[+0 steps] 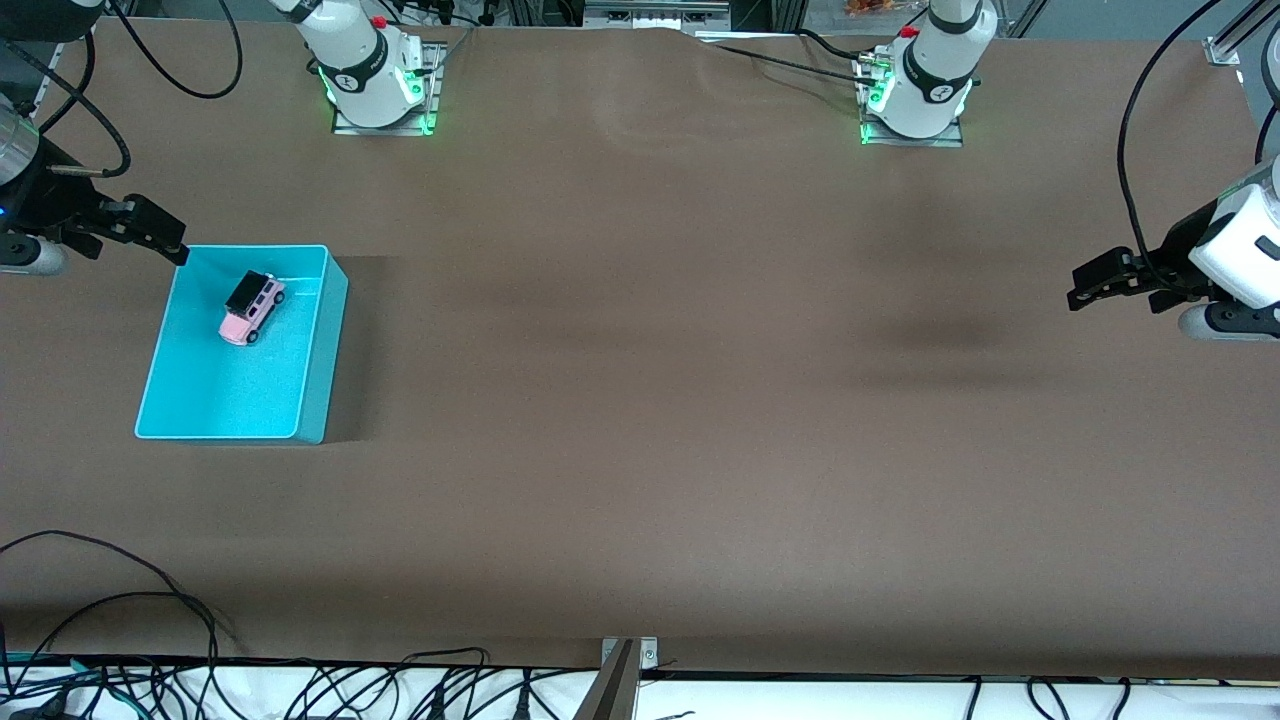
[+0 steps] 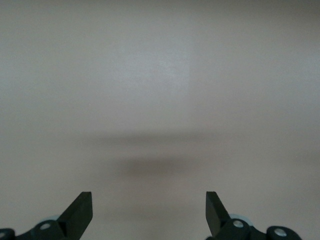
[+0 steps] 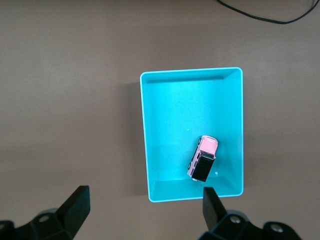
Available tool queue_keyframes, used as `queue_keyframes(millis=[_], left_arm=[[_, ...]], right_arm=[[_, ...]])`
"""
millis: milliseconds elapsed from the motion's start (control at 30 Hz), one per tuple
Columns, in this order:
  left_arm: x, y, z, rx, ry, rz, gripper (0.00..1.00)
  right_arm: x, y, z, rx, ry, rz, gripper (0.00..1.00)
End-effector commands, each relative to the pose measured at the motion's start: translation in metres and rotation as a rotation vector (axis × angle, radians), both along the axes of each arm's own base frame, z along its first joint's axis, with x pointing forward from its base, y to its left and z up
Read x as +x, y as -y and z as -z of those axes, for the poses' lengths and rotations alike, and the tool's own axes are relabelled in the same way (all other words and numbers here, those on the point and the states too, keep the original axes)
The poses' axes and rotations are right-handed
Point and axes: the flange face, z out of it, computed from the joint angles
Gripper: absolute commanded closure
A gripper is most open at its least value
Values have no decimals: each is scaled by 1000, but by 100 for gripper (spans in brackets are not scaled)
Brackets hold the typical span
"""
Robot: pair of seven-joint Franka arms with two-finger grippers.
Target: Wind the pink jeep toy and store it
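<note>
Since the tiny pale pink jeep toy (image 1: 252,309) already lies in the rectangular turquoise plastic bin (image 1: 322,330), storing looks done; right gripper (image 3: 145,207) over its edge, left gripper (image 2: 149,212) waiting well apart, both wide open, empty

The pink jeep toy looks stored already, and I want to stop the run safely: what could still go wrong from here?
1. The pink jeep toy lies in the turquoise bin; if wound, it might roll against a wall.
2. The right tool, open, hangs high above the bin's rim, so only a low retreat could knock the bin.
3. The left tool, open, waits over bare table: little risk.
</note>
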Motion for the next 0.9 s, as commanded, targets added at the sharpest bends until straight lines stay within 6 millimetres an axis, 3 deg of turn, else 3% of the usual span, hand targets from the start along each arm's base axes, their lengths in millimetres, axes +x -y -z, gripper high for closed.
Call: queue_keyframes(millis=[0, 868], left_arm=[[3, 0, -3, 8, 11, 18, 0], [2, -1, -3, 8, 11, 17, 0]], right_arm=[[7, -3, -7, 20, -1, -1, 0], [8, -4, -8, 22, 4, -3, 0]])
